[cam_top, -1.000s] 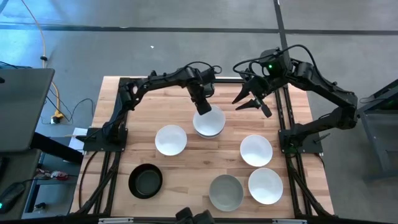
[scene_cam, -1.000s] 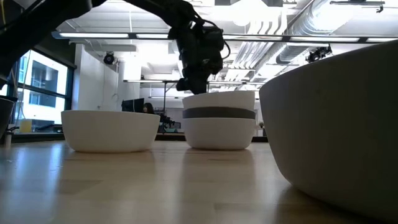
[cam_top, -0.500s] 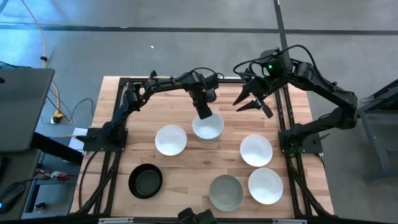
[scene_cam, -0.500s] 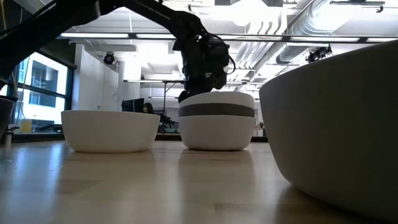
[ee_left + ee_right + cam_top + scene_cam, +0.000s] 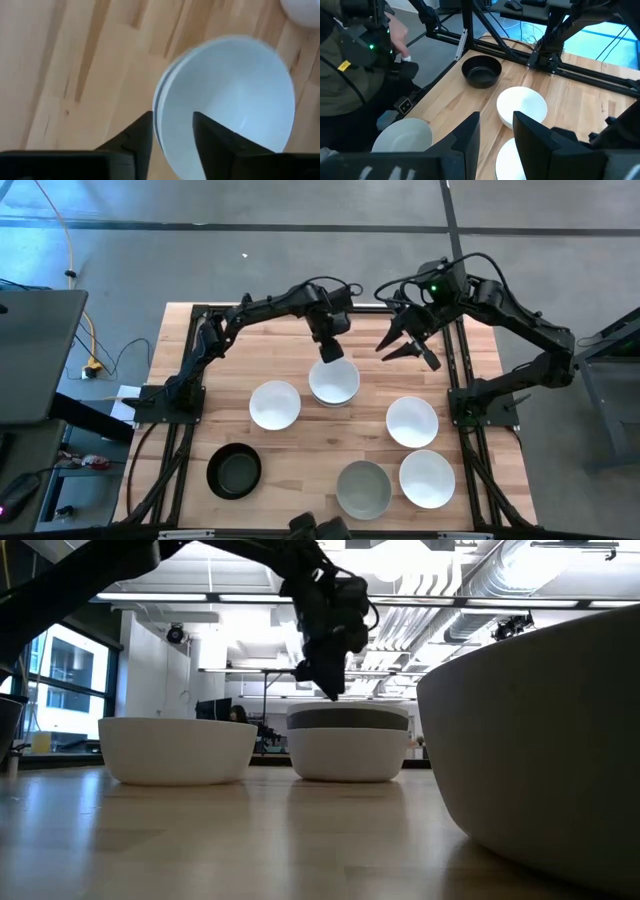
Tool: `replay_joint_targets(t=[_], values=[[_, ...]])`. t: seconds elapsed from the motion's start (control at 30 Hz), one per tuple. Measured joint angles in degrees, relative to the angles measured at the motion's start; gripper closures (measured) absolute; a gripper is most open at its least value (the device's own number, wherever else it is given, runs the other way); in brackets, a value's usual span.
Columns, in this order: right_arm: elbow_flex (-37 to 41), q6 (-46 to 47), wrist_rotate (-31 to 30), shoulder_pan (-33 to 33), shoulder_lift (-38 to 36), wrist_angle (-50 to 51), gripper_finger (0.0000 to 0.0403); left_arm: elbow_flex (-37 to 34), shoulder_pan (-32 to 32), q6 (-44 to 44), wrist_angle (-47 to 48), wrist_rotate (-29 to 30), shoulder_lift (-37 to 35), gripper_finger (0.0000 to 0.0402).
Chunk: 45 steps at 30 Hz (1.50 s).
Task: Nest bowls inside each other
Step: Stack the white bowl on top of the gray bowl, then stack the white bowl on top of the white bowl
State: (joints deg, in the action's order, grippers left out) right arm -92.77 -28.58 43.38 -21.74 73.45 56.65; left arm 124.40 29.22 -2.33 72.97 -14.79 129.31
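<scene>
On the bench (image 5: 190, 330), going L to R: the black bowl (image 5: 234, 473) sits alone at the near-left corner, not nested yet. Next, a single white bowl (image 5: 275, 404) sits just left of centre. Mid-bench, toward the far edge, is the stack (image 5: 334, 383): in the low view it reads as a white bowl at the bottom w/ a grey band above it, and the left wrist view shows a white bowl inside on top, so I'd judge about three bowls nested so far; exact count can't be told. The left gripper (image 5: 329, 350) hangs just above the stack's far rim, its fingers (image 5: 137, 142) parted w/ the rim in the gap between them in the wrist view, holding nothing. Near edge, R of centre, is a grey bowl (image 5: 363, 488), single. Further right are two more white bowls, one mid-right (image 5: 412, 421) and one near-right (image 5: 427, 478), close together, both loose. The right gripper (image 5: 405, 340) waits over the far-right part of the bench, fingers spread, empty. Judgement: task is partway, w/ one stack started and five bowls left to go in: black, grey, three white.
</scene>
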Motion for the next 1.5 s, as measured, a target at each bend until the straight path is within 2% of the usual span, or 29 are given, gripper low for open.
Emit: replay_joint_targets(t=[0.07, 0.2, 0.4, 0.63, 0.77, 0.93, 1.07, 1.27, 1.5], values=[[0.0, 0.0, 0.0, 0.0, 0.0, 1.0, 0.0293, 0.0, 0.0, -2.0, 3.5, 0.0, 0.0, 0.0251], [0.0, -0.2, 0.0, 0.0, 0.0, 4.3, 0.0293, -0.1, 0.0, -7.7, 17.5, 0.1, 0.0, 0.0233], [0.0, -2.1, 0.1, 0.0, 0.0, 8.7, 0.0293, -5.4, -1.3, -11.6, 16.7, -0.4, -6.0, 0.023], [0.0, -3.5, 0.3, 0.0, 0.0, 9.6, 0.0293, -16.5, -3.9, -13.3, 16.8, 0.0, -16.5, 0.0229], [0.0, -3.5, 0.3, 0.0, 0.0, 9.6, 0.0293, -26.8, -5.9, -13.3, 13.5, 1.2, -24.0, 0.0229], [0.0, -3.8, 0.3, 0.0, 0.0, 9.6, 0.0293, -41.4, -6.9, -12.8, 2.0, 8.1, -32.7, 0.0229], [0.0, -4.0, 0.3, 0.0, 0.0, 7.9, 0.0293, -50.4, -6.8, -11.6, -6.6, 10.6, -36.1, 0.0229], [0.0, -3.8, 0.3, 0.0, 0.0, 5.9, 0.0293, -58.3, -6.9, -11.4, -12.3, 10.6, -37.1, 0.0229], [0.0, -3.6, 0.3, 0.0, 0.0, 5.6, 0.0293, -62.1, -6.5, -12.2, -17.2, 10.7, -37.1, 0.0229]])
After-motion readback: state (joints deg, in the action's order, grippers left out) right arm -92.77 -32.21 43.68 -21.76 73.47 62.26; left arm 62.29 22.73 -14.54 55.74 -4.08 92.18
